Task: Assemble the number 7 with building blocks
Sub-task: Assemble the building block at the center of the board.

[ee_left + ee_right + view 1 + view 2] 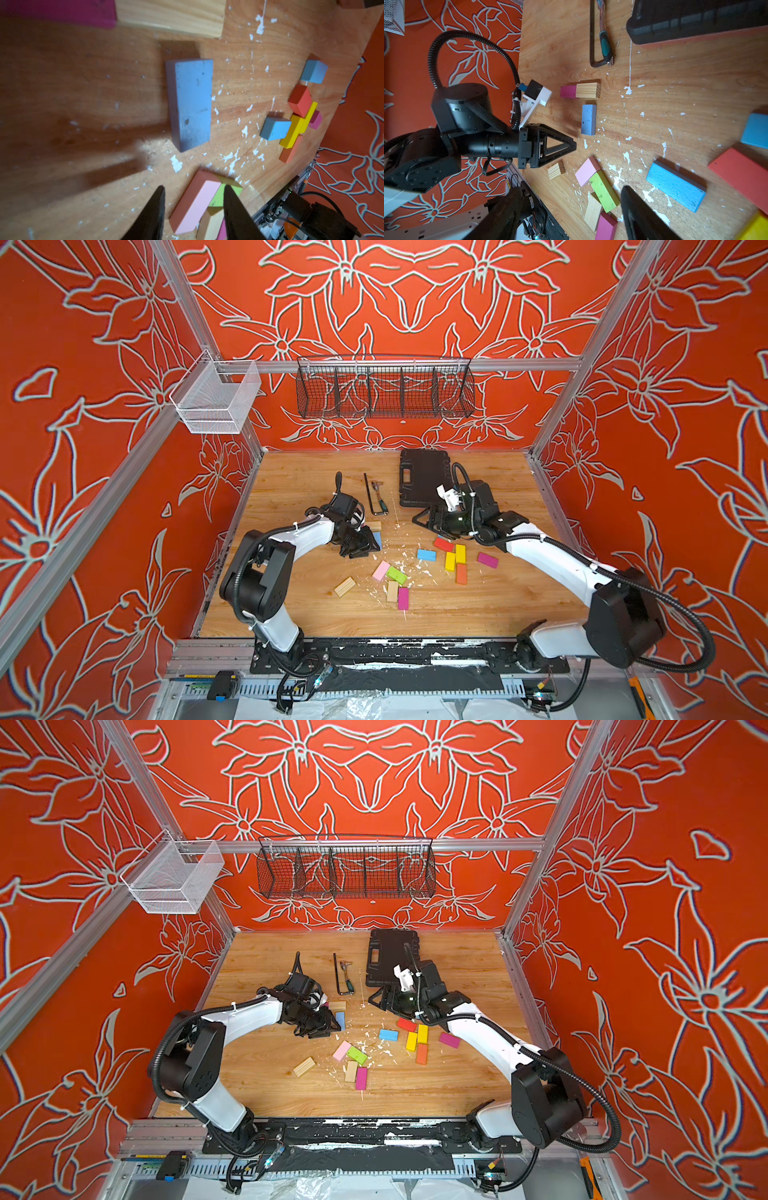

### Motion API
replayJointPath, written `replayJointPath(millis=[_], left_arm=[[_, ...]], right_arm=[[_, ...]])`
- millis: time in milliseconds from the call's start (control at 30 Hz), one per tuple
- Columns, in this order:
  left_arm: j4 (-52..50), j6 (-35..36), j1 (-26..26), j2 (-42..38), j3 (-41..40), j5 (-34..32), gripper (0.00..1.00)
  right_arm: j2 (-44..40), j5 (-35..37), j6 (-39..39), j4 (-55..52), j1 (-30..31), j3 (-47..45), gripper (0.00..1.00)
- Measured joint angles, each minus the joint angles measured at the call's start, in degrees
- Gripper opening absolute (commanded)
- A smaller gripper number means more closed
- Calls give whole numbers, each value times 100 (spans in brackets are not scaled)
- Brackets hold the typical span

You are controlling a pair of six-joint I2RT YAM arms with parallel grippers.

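Observation:
On the wooden table (519, 597), a magenta block (568, 91) and a plain wood block (587, 90) lie end to end. A blue block (588, 119) lies just below the wood one (372, 526). My left gripper (374, 548) hovers low beside the blue block (190, 104), its jaws (194, 191) a little apart with nothing between them. My right gripper (424, 520) stands wide open and empty (571, 189) near the case. Loose pink (380, 570), green (396, 575), light blue (426, 554), red (443, 544), yellow (450, 561) and orange (461, 573) blocks lie in front.
A black case (419, 481) lies at the back by the right arm. A black hex key (370, 497) and a green-handled tool (381, 502) lie behind the left gripper. A black wire basket (384, 389) and a white mesh basket (216, 400) hang on the frame. White flecks litter the table.

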Motion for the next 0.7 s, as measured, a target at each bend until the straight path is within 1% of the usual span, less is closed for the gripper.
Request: replayJointPath(millis=[167, 500, 700], left_arm=[[-9, 26, 0, 236, 247, -164, 39], [-11, 142, 0, 765, 695, -348, 29], [-11, 144, 0, 881, 789, -380, 27]], right_arm=[[-15, -70, -31, 0, -90, -129, 77], [-251, -153, -52, -46, -214, -304, 77], [-455, -155, -68, -66, -304, -350, 77]])
